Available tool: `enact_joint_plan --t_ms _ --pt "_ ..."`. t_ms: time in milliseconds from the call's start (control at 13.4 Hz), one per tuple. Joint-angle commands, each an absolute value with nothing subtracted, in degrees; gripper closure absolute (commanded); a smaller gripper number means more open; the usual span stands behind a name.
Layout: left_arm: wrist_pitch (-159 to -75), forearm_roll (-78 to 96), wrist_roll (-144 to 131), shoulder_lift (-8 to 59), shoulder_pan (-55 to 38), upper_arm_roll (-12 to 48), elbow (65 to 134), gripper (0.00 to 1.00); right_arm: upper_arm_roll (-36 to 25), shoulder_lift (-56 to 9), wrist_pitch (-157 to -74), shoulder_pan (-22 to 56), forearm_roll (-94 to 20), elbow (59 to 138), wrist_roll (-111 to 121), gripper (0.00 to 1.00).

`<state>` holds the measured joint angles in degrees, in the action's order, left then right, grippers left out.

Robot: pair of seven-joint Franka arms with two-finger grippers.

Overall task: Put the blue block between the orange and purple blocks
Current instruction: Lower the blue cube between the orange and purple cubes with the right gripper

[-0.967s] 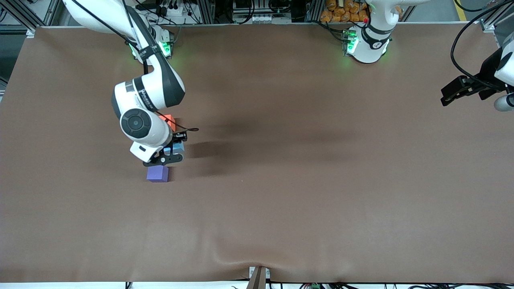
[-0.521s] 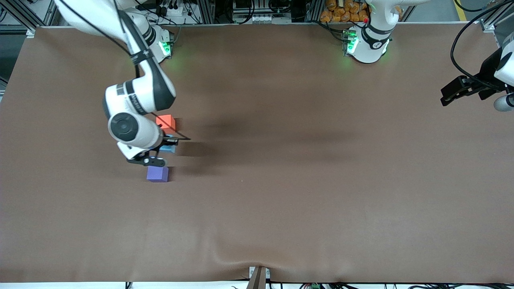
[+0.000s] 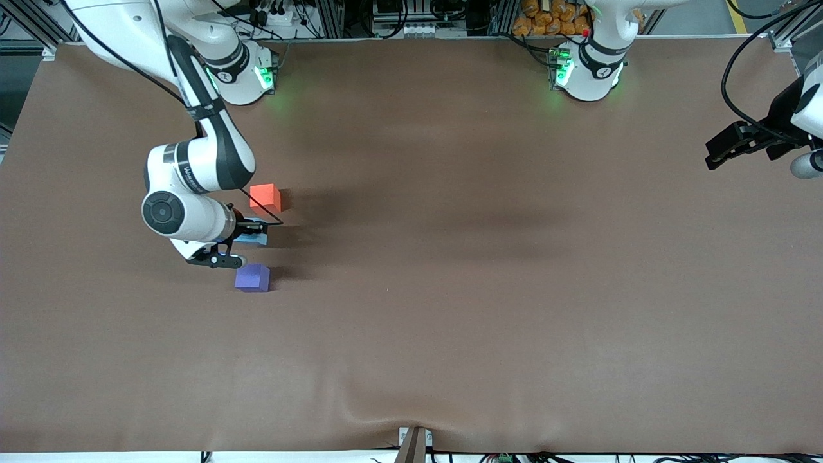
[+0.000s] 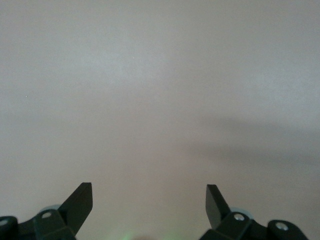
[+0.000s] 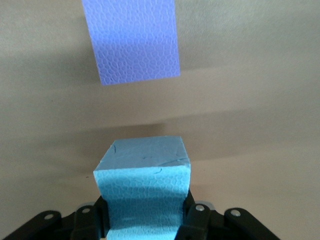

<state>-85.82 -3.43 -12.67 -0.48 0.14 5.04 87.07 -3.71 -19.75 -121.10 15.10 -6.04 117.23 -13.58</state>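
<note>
My right gripper (image 3: 247, 235) is shut on the light sky-blue block (image 3: 256, 234), which it holds over the table between the orange-red block (image 3: 265, 196) and the violet-purple block (image 3: 252, 278). In the right wrist view the blue block (image 5: 143, 189) sits between the fingers (image 5: 196, 220), and the purple block (image 5: 132, 39) lies on the table past it. The orange block is out of that view. My left gripper (image 3: 730, 145) waits open and empty at the left arm's end of the table. It shows in the left wrist view (image 4: 149, 206) over bare brown cloth.
The table (image 3: 488, 289) is covered with a brown cloth that has a raised wrinkle (image 3: 360, 408) near the edge closest to the front camera. The arm bases (image 3: 588, 71) stand along the edge farthest from the front camera.
My right arm has swung toward the right arm's end of the table, carrying the blue block a little that way between the orange and purple blocks. The orange block is now fully uncovered. The left arm has not moved.
</note>
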Motion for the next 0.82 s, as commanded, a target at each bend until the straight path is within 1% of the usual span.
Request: enact_joint_plan --t_ms 0,223,595,670,744 --pt "-85.6 -3.4 -12.0 -0.7 0.5 5.3 87.0 0.0 -2.8 -18.6 -122.0 14.5 -7.8 118.8 -12.2 0.73" --pt "-85.6 -3.4 -12.0 -0.7 0.5 5.3 87.0 0.0 -2.8 -20.9 -125.0 14.6 -7.8 119.4 -11.3 0.71" --pt "-85.6 -3.4 -12.0 -0.4 0.5 5.3 86.9 0.0 -2.8 -22.8 -126.9 14.1 -7.8 119.5 -9.4 0.7" --pt "-85.6 -3.4 -12.0 -0.4 0.5 5.3 86.9 0.0 -2.8 -23.3 -127.4 14.1 -7.8 119.5 -9.4 0.66" --pt "-85.5 -3.4 -12.0 -0.4 0.5 5.3 86.9 0.0 -2.8 -23.7 -128.1 14.1 -7.8 119.5 -9.4 0.54"
